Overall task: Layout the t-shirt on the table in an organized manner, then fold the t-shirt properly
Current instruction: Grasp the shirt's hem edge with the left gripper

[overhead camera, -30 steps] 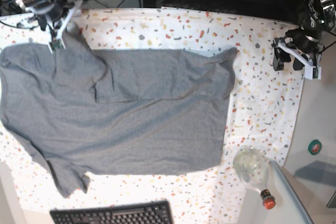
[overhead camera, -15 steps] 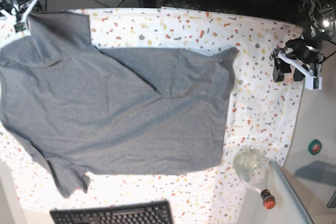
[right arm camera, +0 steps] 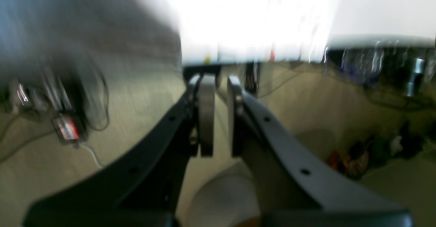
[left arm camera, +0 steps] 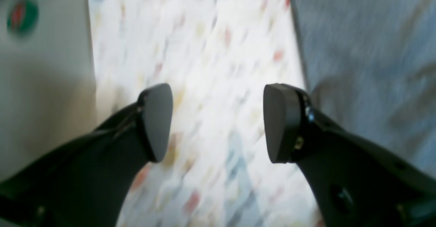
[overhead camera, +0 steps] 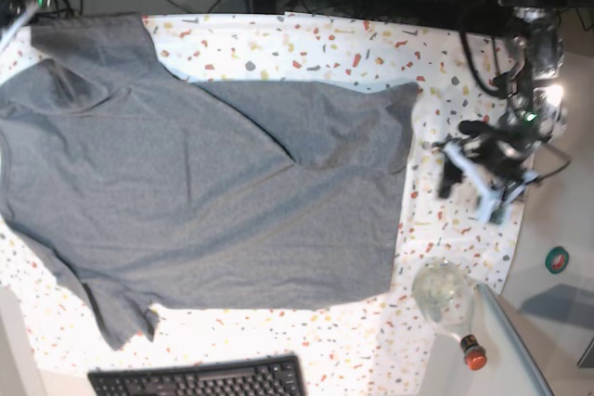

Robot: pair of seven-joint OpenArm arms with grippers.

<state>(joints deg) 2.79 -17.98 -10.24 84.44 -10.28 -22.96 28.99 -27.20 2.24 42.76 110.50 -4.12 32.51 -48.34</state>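
The heather-grey t-shirt [overhead camera: 204, 201] lies spread on the speckled table [overhead camera: 464, 71], with one fold still running across its upper right part. My left gripper [overhead camera: 469, 187] hovers over bare cloth just right of the shirt's hem. In the left wrist view this gripper [left arm camera: 218, 118] stands open and empty over the table [left arm camera: 211, 32], with the t-shirt [left arm camera: 368, 32] edge to its right. My right gripper [right arm camera: 220, 118] shows a narrow gap between its pads with nothing in it. It is off the table's edge over the floor, and the t-shirt [right arm camera: 68, 15] is a grey blur beyond it.
A glass bottle [overhead camera: 450, 303] with a red cap lies at the table's front right corner. A black keyboard [overhead camera: 200, 379] sits along the front edge. A green tape roll [overhead camera: 557, 260] rests on the pale surface to the right. Cables run behind the table.
The right gripper pulled the shirt's upper corner out to the far left, flattening a fold, then let go as its jaws parted. The left arm moved toward the shirt.
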